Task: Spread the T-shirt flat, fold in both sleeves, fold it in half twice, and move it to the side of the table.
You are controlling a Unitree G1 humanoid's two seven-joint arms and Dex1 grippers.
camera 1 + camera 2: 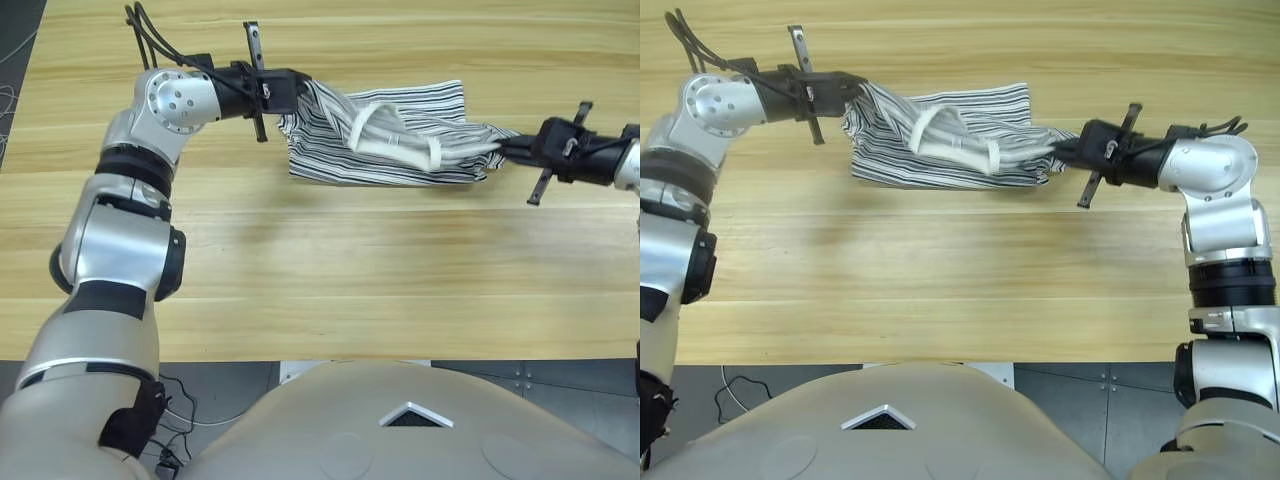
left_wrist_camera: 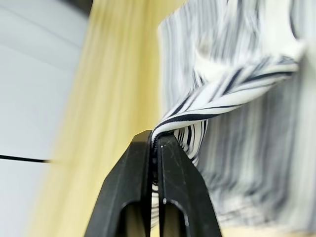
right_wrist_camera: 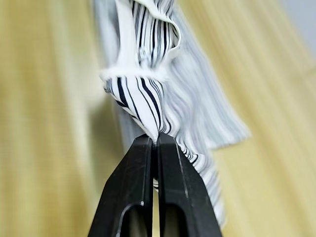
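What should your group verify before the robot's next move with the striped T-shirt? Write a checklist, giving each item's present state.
1. Left gripper shut on T-shirt fabric: ok.
2. Right gripper shut on fabric: ok.
3. T-shirt spread flat: not ok, it is bunched and stretched between the two grippers.
4. Sleeves located: cannot tell, the folds hide them.
5. T-shirt's lower edge touching the table: cannot tell.
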